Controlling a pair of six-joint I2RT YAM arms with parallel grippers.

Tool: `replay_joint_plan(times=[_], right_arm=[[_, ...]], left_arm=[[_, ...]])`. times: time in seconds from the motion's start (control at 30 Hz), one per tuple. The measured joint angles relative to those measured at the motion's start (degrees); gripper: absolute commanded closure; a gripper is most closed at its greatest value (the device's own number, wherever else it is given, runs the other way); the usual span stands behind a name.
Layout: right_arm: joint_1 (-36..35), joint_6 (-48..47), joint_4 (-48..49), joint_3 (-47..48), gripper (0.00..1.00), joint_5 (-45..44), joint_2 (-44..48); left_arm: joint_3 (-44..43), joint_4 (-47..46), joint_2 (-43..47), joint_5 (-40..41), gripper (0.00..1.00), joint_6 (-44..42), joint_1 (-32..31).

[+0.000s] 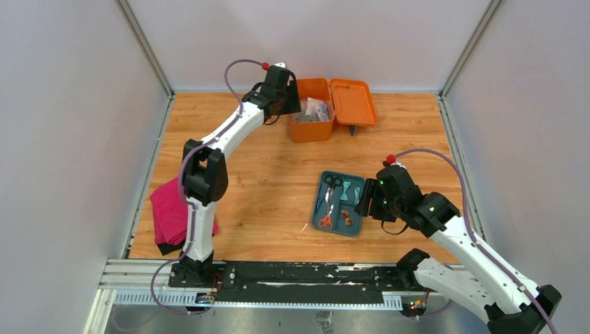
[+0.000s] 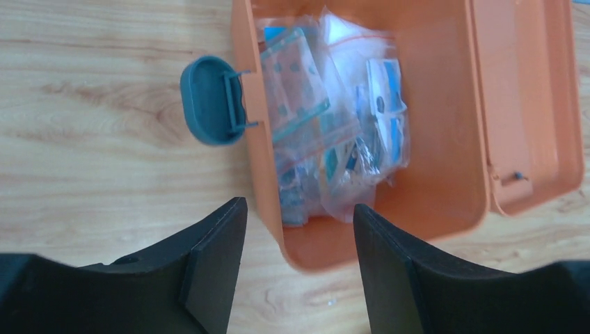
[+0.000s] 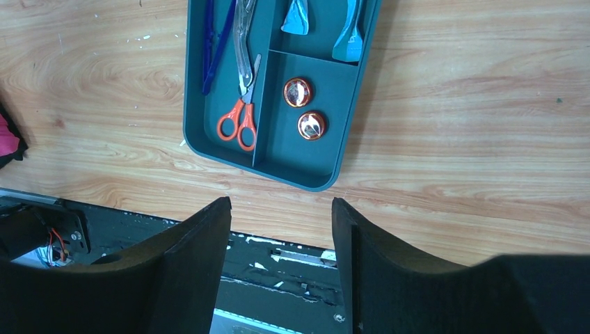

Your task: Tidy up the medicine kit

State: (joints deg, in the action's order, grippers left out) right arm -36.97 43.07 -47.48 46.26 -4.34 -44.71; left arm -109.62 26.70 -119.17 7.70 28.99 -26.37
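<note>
1. Left hand (image 2: 299,207), released and grasping nothing, is hovering over the kit's edge.
2. Kit (image 1: 311,132), upper centre of the tabletop, is lying open, holding bagged supplies (image 2: 334,139).
3. Tray (image 3: 299,160), lower centre, is carrying scissors (image 3: 236,125) and tins (image 3: 298,92); packing these probably remains.
4. Right hand (image 3: 280,202), released, is hovering just right of it.

Wooden table (image 1: 264,181), open medicine kit (image 1: 313,131), teal tray (image 3: 299,156), pink cloth (image 1: 167,209)

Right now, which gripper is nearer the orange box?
Left. The left gripper hovers at the left edge of the orange box; the right gripper is far off, beside the teal tray.
</note>
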Motion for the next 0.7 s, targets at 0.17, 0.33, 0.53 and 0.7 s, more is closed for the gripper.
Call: replay_joint_plan(times=[0.17, 0.33, 0.53, 0.7], right_arm=[[0.0, -0.17, 0.11, -0.33, 0.4, 0.15, 0.0], [0.02, -0.44, 0.22, -0.61, 0.41, 0.13, 0.0], [0.0, -0.5, 0.37, -0.7, 0.41, 0.11, 0.0], [0.0, -0.48, 0.37, -0.83, 0.41, 0.11, 0.37]], left_arm=[[-5.97, 1.14, -6.08, 0.76, 0.48, -0.59, 0.7], [-8.02, 2.6, -8.63, 1.73, 0.57, -0.96, 1.18], [-7.98, 3.5, -9.16, 2.03, 0.7, -1.14, 1.22], [-7.32, 3.08, -9.14, 1.92, 0.84, -1.22, 1.18]])
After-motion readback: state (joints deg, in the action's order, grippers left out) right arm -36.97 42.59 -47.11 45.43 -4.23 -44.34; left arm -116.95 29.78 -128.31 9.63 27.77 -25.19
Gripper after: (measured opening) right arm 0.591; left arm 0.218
